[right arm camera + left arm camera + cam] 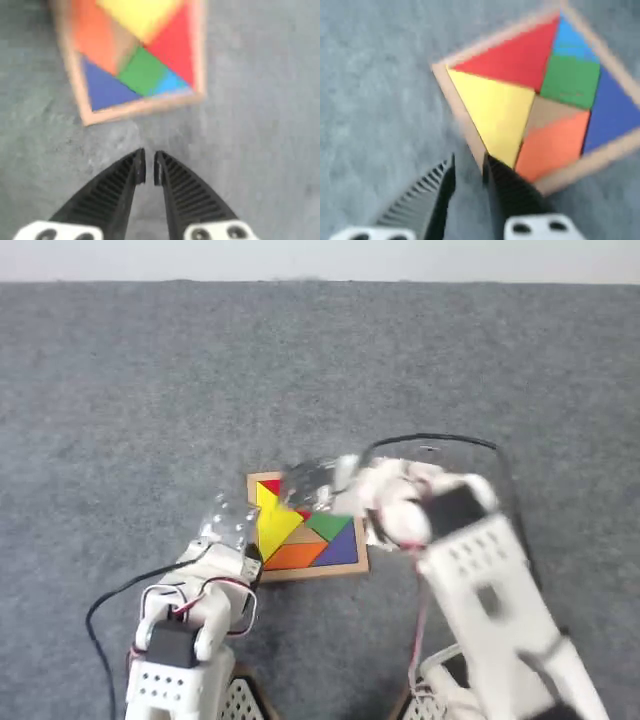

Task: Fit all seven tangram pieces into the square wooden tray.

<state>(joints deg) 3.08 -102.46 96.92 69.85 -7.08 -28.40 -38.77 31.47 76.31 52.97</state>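
Observation:
The square wooden tray (320,572) lies on the grey carpet with coloured tangram pieces flat inside it. In the left wrist view a red triangle (512,55), yellow triangle (495,110), light blue piece (570,40), green square (570,80), blue triangle (612,112) and orange piece (552,145) surround a tan patch (547,111). My left gripper (469,162) hovers just off the tray's corner by the yellow triangle, open by a narrow gap and holding nothing. My right gripper (149,167) hangs shut and empty over carpet beside the tray rim (140,106) near the blue and green pieces.
Grey carpet (150,390) spreads widely around the tray. A black cable (440,440) arcs behind the right arm, and another cable (110,595) loops beside the left arm's base.

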